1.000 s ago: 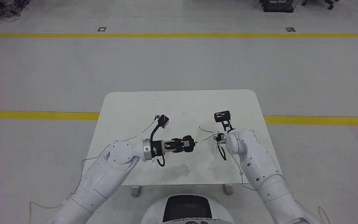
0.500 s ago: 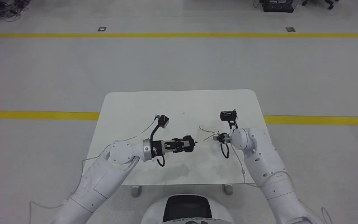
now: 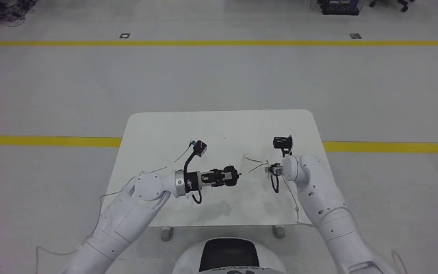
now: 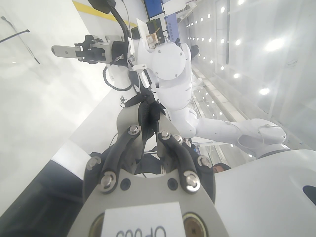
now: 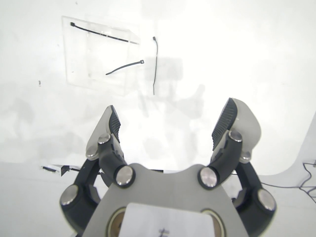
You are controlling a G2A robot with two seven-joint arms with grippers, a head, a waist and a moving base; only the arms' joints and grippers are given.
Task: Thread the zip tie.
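Three black zip ties lie on the white table (image 3: 205,130). One zip tie (image 5: 103,34) rests along the edge of a clear plastic plate (image 5: 81,75), a shorter curved one (image 5: 126,67) lies on the plate, and a third (image 5: 156,62) lies on the table just beside it. My right gripper (image 5: 170,122) hovers open above the table short of the ties, with nothing between its fingers. From above, the ties (image 3: 256,162) lie between my right gripper (image 3: 272,168) and my left gripper (image 3: 235,176). The left gripper (image 4: 148,107) is shut on a black bundle.
The table's rounded corner and edge (image 5: 303,149) are close behind my right gripper. Thin cables (image 3: 164,168) trail over the table by the left arm. In the left wrist view, the right gripper (image 4: 55,50) shows side-on above the tabletop.
The right arm has swung outward to the right and its wrist has turned, with the gripper staying near the zip ties. The left arm has not moved.
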